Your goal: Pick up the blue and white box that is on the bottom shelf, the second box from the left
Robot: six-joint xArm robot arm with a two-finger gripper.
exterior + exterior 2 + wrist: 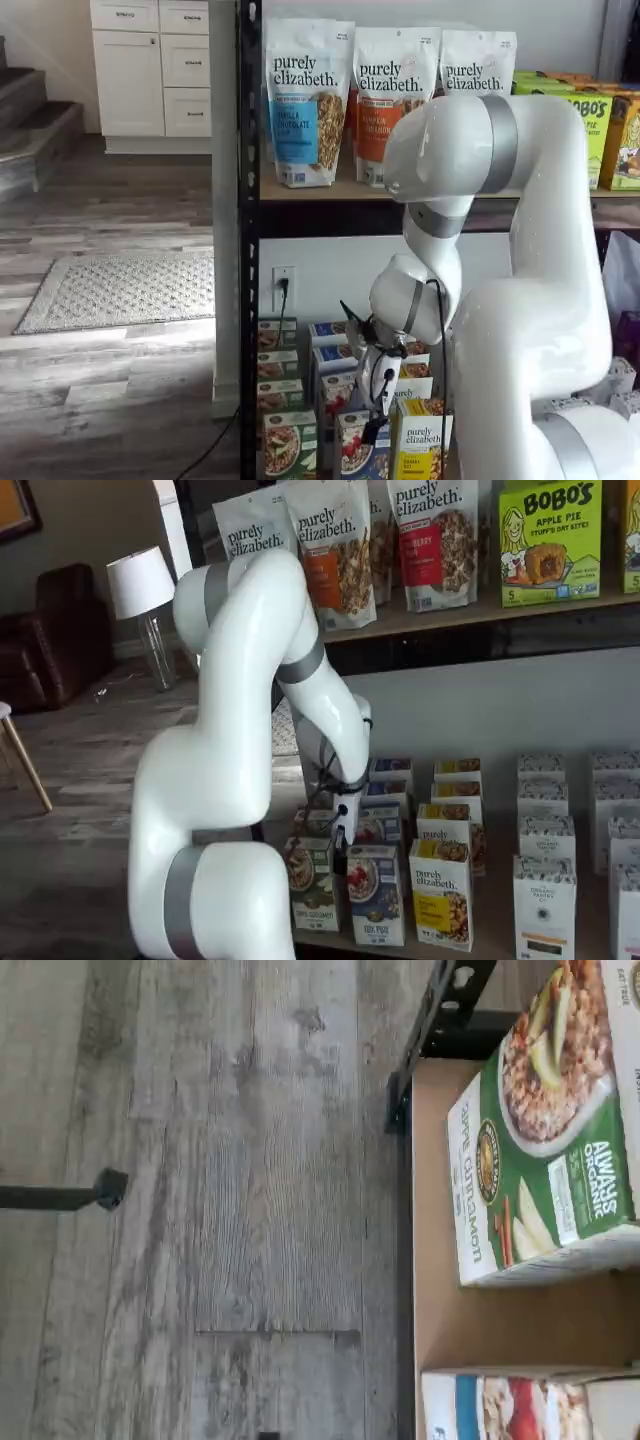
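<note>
One blue and white box [375, 892] stands upright at the front of the bottom shelf [345, 945], its face picturing a cereal bowl with red berries; in both shelf views it sits between a green-fronted box [311, 882] on one side and a yellow "purely elizabeth" box [441, 892] on the other, all three close together in a front row. More boxes of the same kinds line up behind each of them. The white arm [250, 760] reaches down in front of this row — its wrist and a dangling cable [383, 400] cover the boxes just behind the blue and white one. The gripper [343, 832] hangs just above and behind the box, not touching it; only dark finger parts show, but the fingers are apart. In the wrist view the green box [545, 1130] lies on tan board beside a black post [440, 1020], with a sliver of the blue and white box [500, 1405] at the frame's edge and grey wood floor [200, 1200] beyond. Granola bags [430, 540] fill the tier above.
</note>
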